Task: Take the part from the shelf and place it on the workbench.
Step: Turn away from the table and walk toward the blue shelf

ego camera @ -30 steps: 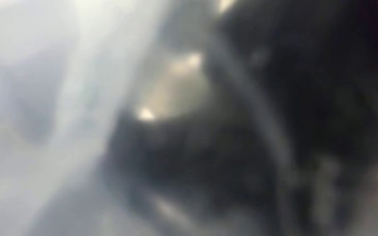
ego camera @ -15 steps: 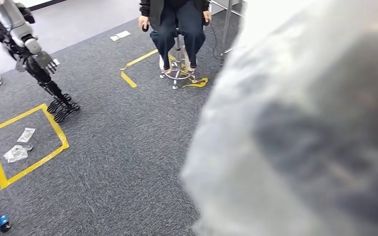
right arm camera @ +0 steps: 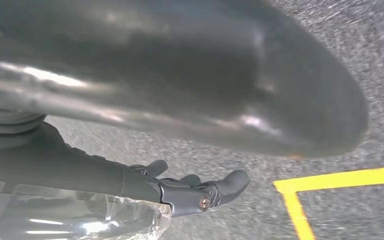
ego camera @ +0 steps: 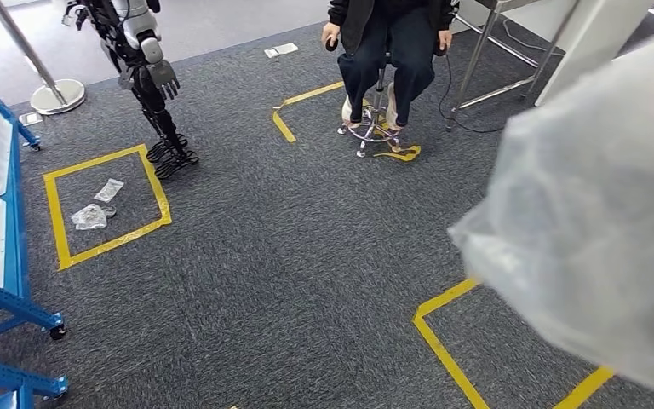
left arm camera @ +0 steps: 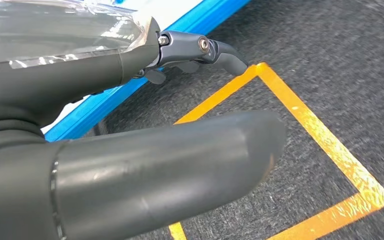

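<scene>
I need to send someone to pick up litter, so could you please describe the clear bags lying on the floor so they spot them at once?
Start at the blue shelf frame along the room's left side. Just beside it, yellow tape marks a square on the grey carpet, near the feet of another robot. The two small crumpled clear bags lie inside that square.

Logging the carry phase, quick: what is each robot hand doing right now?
Left robot hand: fingers spread open, holding nothing.
Right robot hand: fingers spread open, holding nothing.
</scene>
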You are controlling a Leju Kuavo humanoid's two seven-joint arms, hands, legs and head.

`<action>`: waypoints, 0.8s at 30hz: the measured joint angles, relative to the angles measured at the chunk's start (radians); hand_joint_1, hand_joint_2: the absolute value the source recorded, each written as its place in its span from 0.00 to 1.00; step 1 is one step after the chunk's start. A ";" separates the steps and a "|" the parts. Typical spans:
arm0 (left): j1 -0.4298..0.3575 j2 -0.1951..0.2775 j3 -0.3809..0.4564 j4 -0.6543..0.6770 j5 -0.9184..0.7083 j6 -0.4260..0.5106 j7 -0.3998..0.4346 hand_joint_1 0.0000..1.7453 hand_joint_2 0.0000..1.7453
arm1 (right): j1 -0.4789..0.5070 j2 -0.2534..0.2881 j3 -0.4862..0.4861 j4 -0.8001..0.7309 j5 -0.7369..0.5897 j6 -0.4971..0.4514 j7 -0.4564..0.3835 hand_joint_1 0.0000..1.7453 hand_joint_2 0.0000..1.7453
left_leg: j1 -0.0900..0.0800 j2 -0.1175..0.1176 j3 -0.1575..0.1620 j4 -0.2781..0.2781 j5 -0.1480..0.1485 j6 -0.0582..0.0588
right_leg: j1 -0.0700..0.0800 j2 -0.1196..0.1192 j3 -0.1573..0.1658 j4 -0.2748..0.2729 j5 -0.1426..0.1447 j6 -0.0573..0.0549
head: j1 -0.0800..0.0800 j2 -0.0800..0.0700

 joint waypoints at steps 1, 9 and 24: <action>-0.001 0.000 -0.001 0.000 -0.002 0.000 0.000 0.00 0.00 | 0.001 0.000 0.000 0.001 -0.001 0.000 -0.001 0.00 0.00 | -0.002 -0.014 0.000 0.002 0.000 -0.004 | -0.003 0.026 0.029 -0.074 0.031 0.005 | 0.000 0.000; 0.000 0.002 -0.005 0.001 -0.009 0.000 0.008 0.00 0.00 | 0.003 0.001 -0.001 0.003 -0.006 -0.001 -0.009 0.00 0.00 | 0.001 0.038 -0.064 0.107 -0.057 -0.043 | -0.004 -0.001 0.070 -0.173 0.076 -0.045 | -0.004 0.000; 0.000 0.009 -0.005 0.001 -0.006 -0.003 0.012 0.00 0.00 | -0.001 0.004 -0.001 0.003 0.001 -0.001 -0.014 0.00 0.00 | -0.002 0.094 0.016 -0.004 -0.014 0.000 | 0.011 -0.063 0.048 -0.082 0.004 -0.028 | -0.001 0.000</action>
